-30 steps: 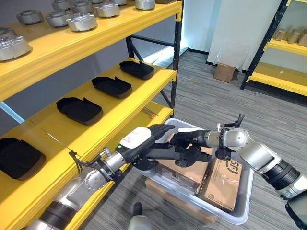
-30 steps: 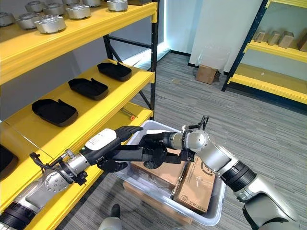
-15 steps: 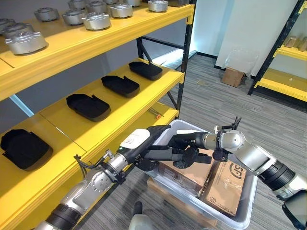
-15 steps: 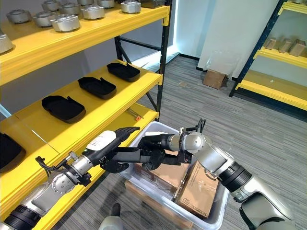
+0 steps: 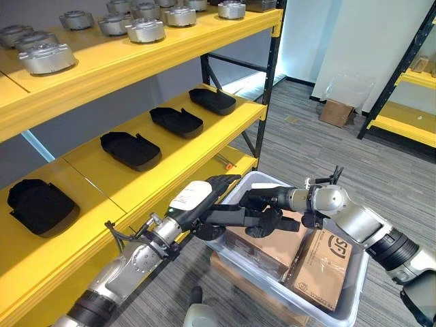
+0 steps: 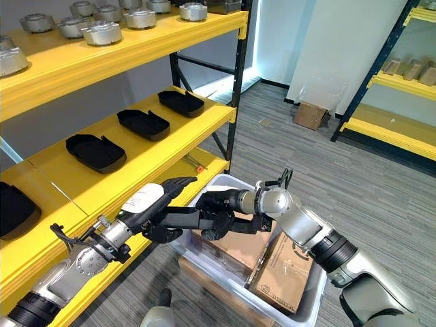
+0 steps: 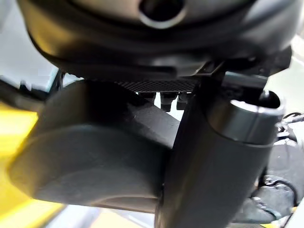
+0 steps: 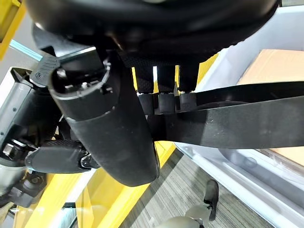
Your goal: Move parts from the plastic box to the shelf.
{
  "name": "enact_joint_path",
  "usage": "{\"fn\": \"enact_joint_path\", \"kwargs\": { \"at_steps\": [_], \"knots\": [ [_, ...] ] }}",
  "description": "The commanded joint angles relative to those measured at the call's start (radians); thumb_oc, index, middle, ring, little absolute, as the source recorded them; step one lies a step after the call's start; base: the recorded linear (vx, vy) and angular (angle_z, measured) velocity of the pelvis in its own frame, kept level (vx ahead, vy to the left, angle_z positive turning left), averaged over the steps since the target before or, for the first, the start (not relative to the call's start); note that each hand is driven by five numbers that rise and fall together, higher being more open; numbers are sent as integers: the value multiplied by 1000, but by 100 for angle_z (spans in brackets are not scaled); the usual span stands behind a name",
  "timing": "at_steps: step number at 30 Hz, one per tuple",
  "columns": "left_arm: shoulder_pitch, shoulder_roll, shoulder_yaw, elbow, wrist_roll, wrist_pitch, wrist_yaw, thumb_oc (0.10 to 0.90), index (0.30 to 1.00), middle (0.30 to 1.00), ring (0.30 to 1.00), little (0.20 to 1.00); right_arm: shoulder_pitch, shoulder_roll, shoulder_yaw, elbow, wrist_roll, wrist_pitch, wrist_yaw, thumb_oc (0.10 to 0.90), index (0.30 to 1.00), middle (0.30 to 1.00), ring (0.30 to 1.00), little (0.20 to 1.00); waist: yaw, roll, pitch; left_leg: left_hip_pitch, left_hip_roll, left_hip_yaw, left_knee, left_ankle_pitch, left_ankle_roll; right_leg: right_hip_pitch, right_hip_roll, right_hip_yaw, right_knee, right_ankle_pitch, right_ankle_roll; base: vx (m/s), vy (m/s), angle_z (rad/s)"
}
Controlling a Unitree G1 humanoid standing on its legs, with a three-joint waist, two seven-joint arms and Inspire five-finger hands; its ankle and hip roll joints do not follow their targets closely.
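While both of my arms reached over the near corner of the clear plastic box [image 5: 354, 300] on the floor, my right hand held the flat black part [image 5: 235, 216], level above the box's shelf-side rim. My right hand [image 5: 267, 200] had its fingers curled over the part's far end, the thumb under it. My left hand [image 5: 204, 194] lay along the part's other end with fingers stretched out straight towards the box; whether its thumb gripped underneath, I could not tell. Inside the box stood brown cardboard cartons [image 5: 320, 262], one flat and one leaning on edge. To my left ran the yellow shelf [image 5: 177, 153]; its middle level carried a row of black trays [image 5: 129, 148], well apart from each other. On the top level sat round silver metal parts [image 5: 48, 57].
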Motion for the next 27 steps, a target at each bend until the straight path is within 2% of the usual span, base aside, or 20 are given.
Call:
{"fn": "enact_joint_path", "kwargs": {
  "at_steps": [1, 6, 13, 18, 19, 21, 24, 27],
  "knots": [
    [-39, 48, 123, -24, 74, -22, 193, 900, 1000, 1000, 1000, 1000, -127, 76, -149, -56, 102, -131, -3, 400, 300, 300, 300, 300, -10, -52, -48, -50, 4, -3, -48, 36, -22, 95, 53, -47, -104, 54, -84, 0, 0, 0],
    [-17, 97, 177, 25, 198, -29, 313, 900, 1000, 1000, 1000, 1000, -113, 51, -158, -88, 102, -125, 25, 400, 300, 300, 300, 300, -19, -46, -48, -45, 10, 9, -51, 37, -22, 85, 51, -40, -99, 55, -86, 2, 7, 0],
    [16, 149, 247, 105, 250, -10, 402, 900, 1000, 1000, 1000, 1000, -105, 25, -164, -117, 111, -105, 44, 400, 300, 300, 300, 300, -26, -41, -50, -37, 14, 28, -55, 33, -20, 73, 48, -33, -91, 56, -90, 2, 5, 0],
    [54, 173, 291, 147, 296, -56, 447, 900, 1000, 1000, 1000, 1000, -106, 4, -163, -145, 124, -100, 62, 400, 300, 300, 300, 300, -33, -34, -48, -34, 20, 42, -55, 33, -21, 59, 44, -26, -81, 56, -92, -12, 30, -12],
    [56, 178, 294, 156, 303, -90, 461, 900, 1000, 1000, 1000, 1000, -108, -1, -164, -153, 125, -96, 69, 400, 300, 300, 300, 300, -37, -33, -47, -32, 21, 47, -56, 31, -21, 55, 42, -23, -78, 56, -91, -10, 30, -9],
    [62, 184, 305, 146, 292, -113, 468, 900, 1000, 1000, 1000, 1000, -109, -11, -161, -161, 129, -92, 65, 400, 300, 300, 300, 300, -38, -32, -47, -29, 22, 53, -57, 31, -21, 53, 40, -21, -77, 57, -90, -6, 15, -2],
    [66, 183, 312, 135, 276, -111, 466, 900, 1000, 1000, 1000, 1000, -105, -18, -163, -169, 137, -93, 68, 400, 300, 300, 300, 300, -43, -31, -48, -27, 23, 57, -57, 30, -20, 52, 39, -17, -79, 59, -90, 0, 0, 0],
    [65, 180, 319, 141, 245, -139, 463, 900, 1000, 1000, 1000, 1000, -113, -24, -162, -173, 145, -104, 80, 400, 300, 300, 300, 300, -50, -31, -53, -24, 24, 67, -60, 29, -20, 49, 37, -10, -84, 62, -89, -3, 37, -11]
  ]
}}
